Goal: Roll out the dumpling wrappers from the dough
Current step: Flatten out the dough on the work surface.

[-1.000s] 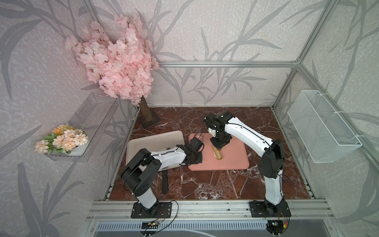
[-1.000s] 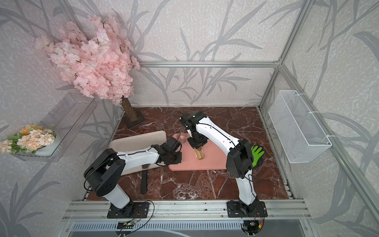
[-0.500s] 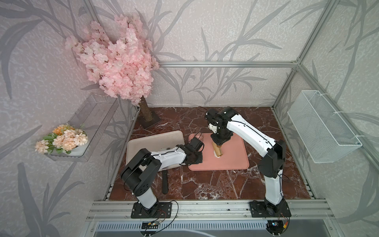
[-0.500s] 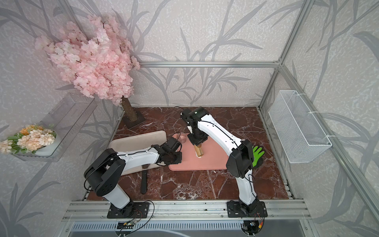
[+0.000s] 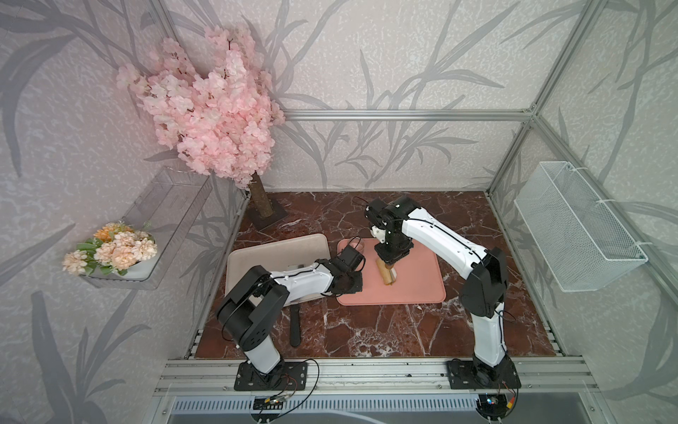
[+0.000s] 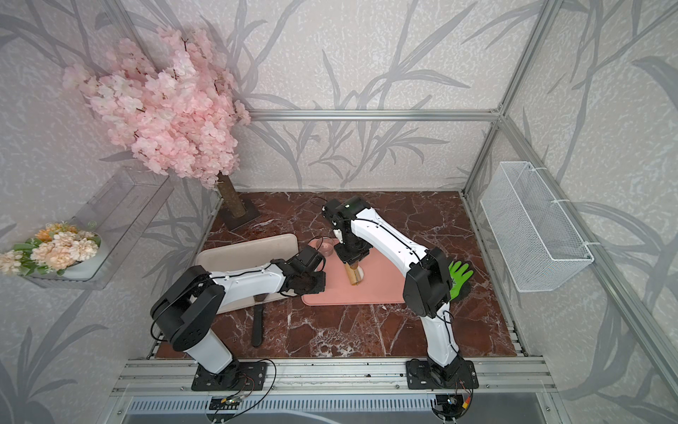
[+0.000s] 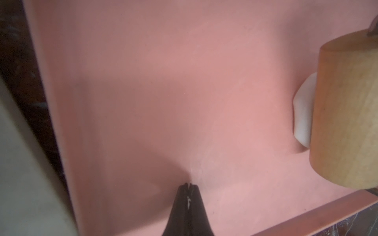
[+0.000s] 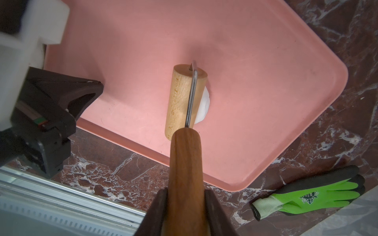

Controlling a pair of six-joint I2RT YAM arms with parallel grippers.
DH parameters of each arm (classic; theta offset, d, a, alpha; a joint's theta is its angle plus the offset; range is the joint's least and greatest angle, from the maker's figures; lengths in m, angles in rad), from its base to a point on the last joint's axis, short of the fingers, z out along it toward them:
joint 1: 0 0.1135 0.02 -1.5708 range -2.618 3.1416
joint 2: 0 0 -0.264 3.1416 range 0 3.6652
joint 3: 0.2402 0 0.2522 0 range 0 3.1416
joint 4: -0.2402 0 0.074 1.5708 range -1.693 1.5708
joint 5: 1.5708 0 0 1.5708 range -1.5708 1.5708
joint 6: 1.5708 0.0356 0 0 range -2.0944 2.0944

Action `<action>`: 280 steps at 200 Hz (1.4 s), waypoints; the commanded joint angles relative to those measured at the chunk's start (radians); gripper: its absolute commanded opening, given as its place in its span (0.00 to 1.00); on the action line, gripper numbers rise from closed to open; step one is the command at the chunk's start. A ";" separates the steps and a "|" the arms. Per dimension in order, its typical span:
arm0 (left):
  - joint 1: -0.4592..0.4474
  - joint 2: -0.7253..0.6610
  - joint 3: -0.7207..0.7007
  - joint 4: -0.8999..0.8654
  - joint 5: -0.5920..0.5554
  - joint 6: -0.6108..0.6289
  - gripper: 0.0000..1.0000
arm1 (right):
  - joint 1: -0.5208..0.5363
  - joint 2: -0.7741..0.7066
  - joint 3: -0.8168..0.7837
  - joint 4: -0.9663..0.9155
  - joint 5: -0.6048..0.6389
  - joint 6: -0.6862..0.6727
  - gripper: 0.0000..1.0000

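I work in a small test booth, not a real home. A metal frame (image 5: 403,114) holds up walls (image 5: 403,55) with leaf paper. I am bolted to a rail (image 5: 367,370). A fake pink tree (image 5: 212,106) stands on the marble table (image 5: 367,330).

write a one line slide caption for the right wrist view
Right gripper holding the wooden roller, drum on the dough on the pink tray, shut left gripper beside it.
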 commanded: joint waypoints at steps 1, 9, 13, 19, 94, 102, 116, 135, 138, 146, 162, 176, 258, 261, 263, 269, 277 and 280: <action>-0.006 0.047 -0.043 -0.071 0.005 -0.003 0.00 | -0.006 0.125 -0.084 0.034 -0.043 -0.005 0.00; -0.006 0.047 -0.044 -0.069 0.004 -0.004 0.00 | -0.005 0.130 -0.099 0.045 -0.046 -0.005 0.00; -0.006 0.047 -0.044 -0.068 0.005 -0.005 0.00 | -0.005 0.132 -0.104 0.052 -0.048 -0.006 0.00; -0.006 0.048 -0.044 -0.067 0.006 -0.005 0.00 | -0.006 0.136 -0.110 0.055 -0.049 -0.006 0.00; -0.006 0.052 -0.042 -0.067 0.010 -0.005 0.00 | -0.033 0.067 -0.081 0.043 -0.094 0.004 0.00; -0.006 0.053 -0.040 -0.066 0.008 -0.005 0.00 | -0.034 0.031 -0.075 0.042 -0.102 0.006 0.00; -0.007 0.051 -0.041 -0.068 0.009 -0.004 0.00 | -0.037 -0.029 -0.061 0.036 -0.107 0.015 0.00; -0.006 0.053 -0.038 -0.069 0.010 -0.004 0.00 | -0.047 -0.085 -0.041 0.014 -0.083 0.019 0.00; -0.007 0.053 -0.037 -0.070 0.010 -0.004 0.00 | -0.049 -0.090 -0.038 0.009 -0.080 0.019 0.00; -0.006 0.056 -0.037 -0.070 0.011 -0.002 0.00 | -0.055 -0.107 -0.032 0.000 -0.063 0.019 0.00; -0.006 0.058 -0.034 -0.070 0.011 -0.002 0.00 | -0.064 -0.125 -0.021 -0.018 -0.026 0.006 0.00; -0.006 0.060 -0.032 -0.070 0.013 -0.002 0.00 | -0.065 -0.119 -0.002 -0.040 0.004 -0.001 0.00; -0.008 0.070 -0.022 -0.071 0.017 -0.004 0.00 | -0.064 0.021 0.073 -0.066 0.048 -0.040 0.00; -0.008 0.070 -0.022 -0.071 0.016 -0.004 0.00 | -0.064 0.026 0.074 -0.064 0.042 -0.038 0.00; -0.008 0.070 -0.022 -0.071 0.016 -0.004 0.00 | -0.063 0.030 0.077 -0.064 0.037 -0.038 0.00; -0.008 0.071 -0.021 -0.071 0.017 -0.004 0.00 | -0.064 0.040 0.081 -0.063 0.027 -0.040 0.00; -0.008 0.074 -0.020 -0.069 0.019 -0.003 0.00 | -0.062 0.057 0.080 -0.062 0.023 -0.041 0.00; -0.008 0.073 -0.020 -0.070 0.021 -0.004 0.00 | -0.062 0.063 0.079 -0.063 0.023 -0.042 0.00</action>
